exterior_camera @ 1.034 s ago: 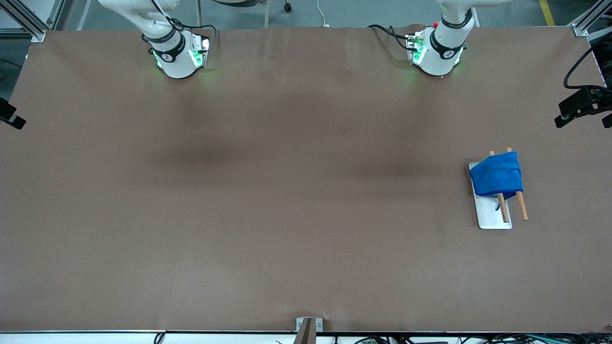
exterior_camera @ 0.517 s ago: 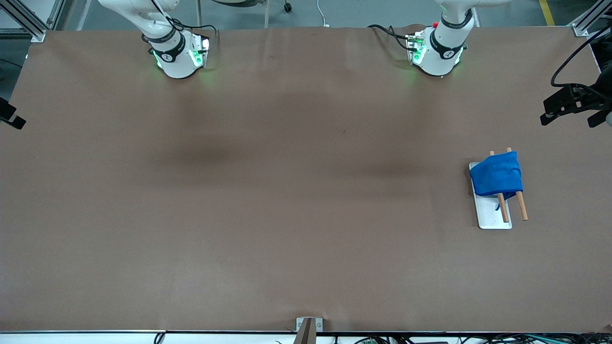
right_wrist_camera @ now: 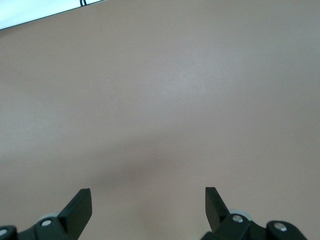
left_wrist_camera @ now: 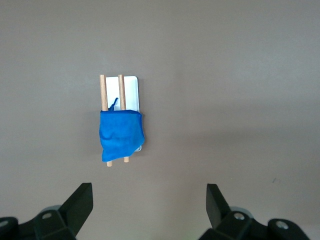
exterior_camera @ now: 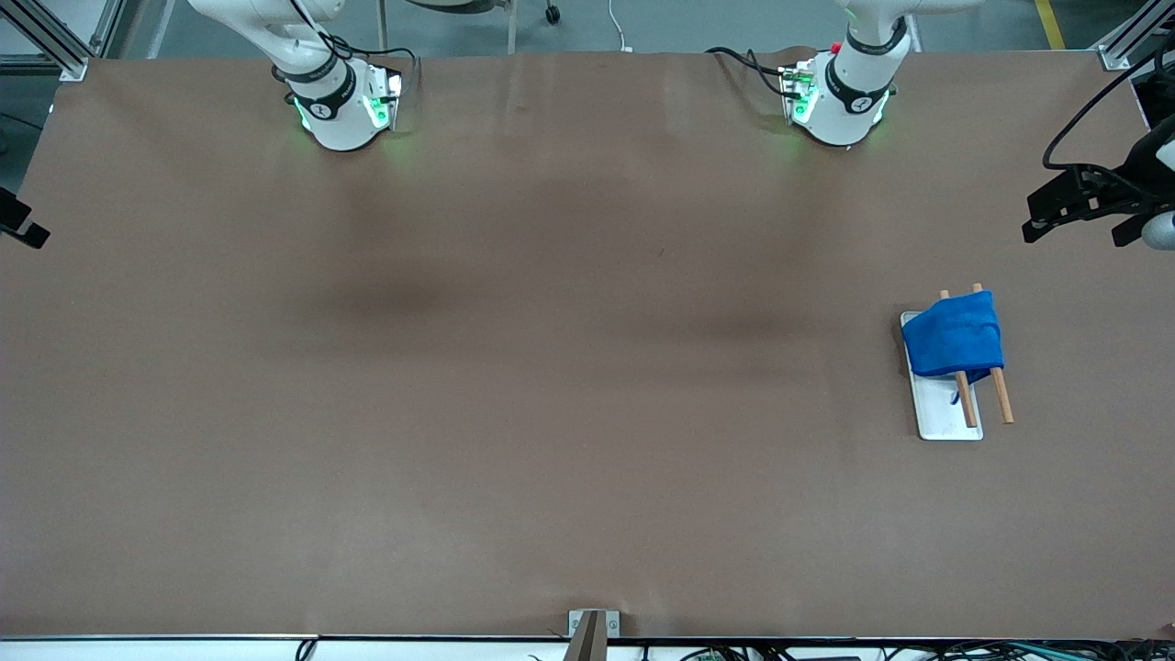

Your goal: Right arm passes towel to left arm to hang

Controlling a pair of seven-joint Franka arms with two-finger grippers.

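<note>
The blue towel (exterior_camera: 953, 341) hangs folded over two wooden rods (exterior_camera: 1002, 399) above a white rack tray (exterior_camera: 945, 418), near the left arm's end of the table. In the left wrist view the towel (left_wrist_camera: 120, 134) lies on the rods (left_wrist_camera: 102, 90) over the tray (left_wrist_camera: 131, 90). My left gripper (exterior_camera: 1074, 234) is open and empty, up in the air over the table's edge by the rack; its wrist view (left_wrist_camera: 148, 192) shows the jaws wide apart. My right gripper (right_wrist_camera: 147, 192) is open and empty over bare table, barely showing at the front view's edge (exterior_camera: 20, 223).
Both arm bases (exterior_camera: 344, 110) (exterior_camera: 840, 101) stand along the table's edge farthest from the front camera. A small metal bracket (exterior_camera: 592, 624) sits at the table's nearest edge. Brown table surface (exterior_camera: 551, 367) spreads between the arms.
My left gripper has drifted in from the table's end toward the middle, still high and open. The towel, the rack and the right arm have not moved.
</note>
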